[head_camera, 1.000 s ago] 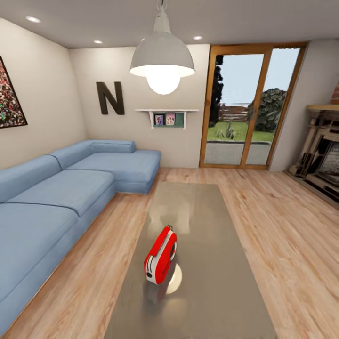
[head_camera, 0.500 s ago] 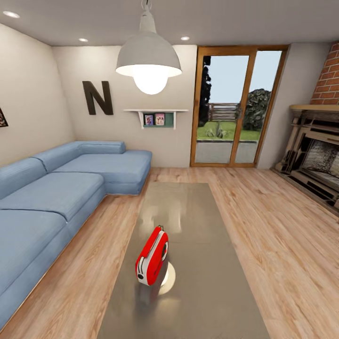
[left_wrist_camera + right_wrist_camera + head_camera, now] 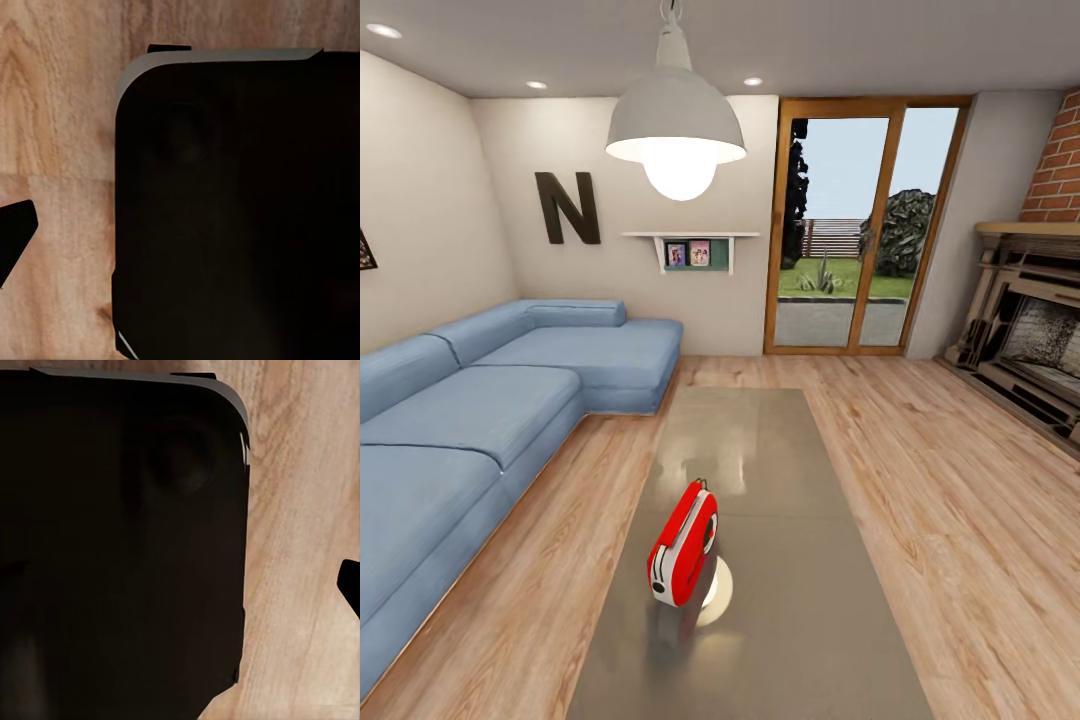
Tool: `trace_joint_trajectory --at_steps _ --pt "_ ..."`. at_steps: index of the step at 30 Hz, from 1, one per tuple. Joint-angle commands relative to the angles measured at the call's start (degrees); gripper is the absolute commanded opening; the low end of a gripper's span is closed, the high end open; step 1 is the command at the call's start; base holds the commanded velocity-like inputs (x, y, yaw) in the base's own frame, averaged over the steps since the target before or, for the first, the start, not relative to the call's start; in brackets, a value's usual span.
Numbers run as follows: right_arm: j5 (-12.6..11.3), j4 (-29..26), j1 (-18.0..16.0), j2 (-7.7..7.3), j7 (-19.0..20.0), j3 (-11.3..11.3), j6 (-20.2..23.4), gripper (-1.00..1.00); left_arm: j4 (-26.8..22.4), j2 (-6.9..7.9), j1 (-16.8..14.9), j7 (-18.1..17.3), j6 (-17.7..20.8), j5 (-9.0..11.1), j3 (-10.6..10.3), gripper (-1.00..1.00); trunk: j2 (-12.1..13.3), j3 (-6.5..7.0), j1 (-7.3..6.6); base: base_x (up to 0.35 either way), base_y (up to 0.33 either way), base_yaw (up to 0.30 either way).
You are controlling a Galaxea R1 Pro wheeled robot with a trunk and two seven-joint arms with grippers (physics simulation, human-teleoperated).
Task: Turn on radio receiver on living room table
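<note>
Red and glossy, the radio receiver (image 3: 683,545) is seen on the grey reflective surface (image 3: 790,600) of the long low table, in its near half and a little left of the middle line. Compared with half a second ago, nothing is changed: the radio, the surface and the whole room are found at the same places in the head view, so the camera was kept in place too. Against the picture from one second ago, the whole scene is shifted to the left and the brick fireplace (image 3: 1030,340) at the right is now shown more fully; this is a turn of the camera, not a move of the things.

The radio is a small box with rounded edges. It stands upright on its narrow side, with a white band along the edge and a white end face turned toward the near left. A thin handle is seen on its top. A bright round reflection of the pendant lamp (image 3: 675,115) lies on the surface just beside it, at the right.

The blue sofa (image 3: 470,420) is placed along the left wall, and the dark letter N (image 3: 567,208) hangs on the far wall, left of the glass doors (image 3: 850,230).

In both wrist views a dark rounded body (image 3: 240,210) is shown over the wooden floor (image 3: 60,135). Whether either end effector is wide or narrow cannot be told.
</note>
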Motion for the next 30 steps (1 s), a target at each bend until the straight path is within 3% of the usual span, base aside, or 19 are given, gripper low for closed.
trace_joint_trajectory --at_steps 1,4,9,30 --pt "0.0 0.0 0.0 -0.01 0.0 0.0 0.0 1.0 0.0 0.01 0.0 -0.1 0.0 0.3 0.0 1.0 0.0 0.0 0.0 0.0 0.0 0.0" --pt "0.0 0.0 0.0 -0.02 0.0 0.0 0.0 1.0 0.0 -0.09 0.0 -0.3 -0.1 2.1 0.0 1.0 0.0 0.0 0.0 0.0 0.0 0.0" --pt "-0.1 0.0 0.0 -0.03 0.0 0.0 -0.1 1.0 0.0 -0.48 0.0 -0.1 -0.2 2.6 0.0 1.0 0.0 0.0 0.0 0.0 0.0 0.0" --pt "-0.1 0.0 0.0 0.03 0.0 0.0 0.1 1.0 0.0 -0.37 0.0 -0.5 -0.1 2.8 -0.1 1.0 8.4 3.77 -4.61 0.0 0.0 0.0"
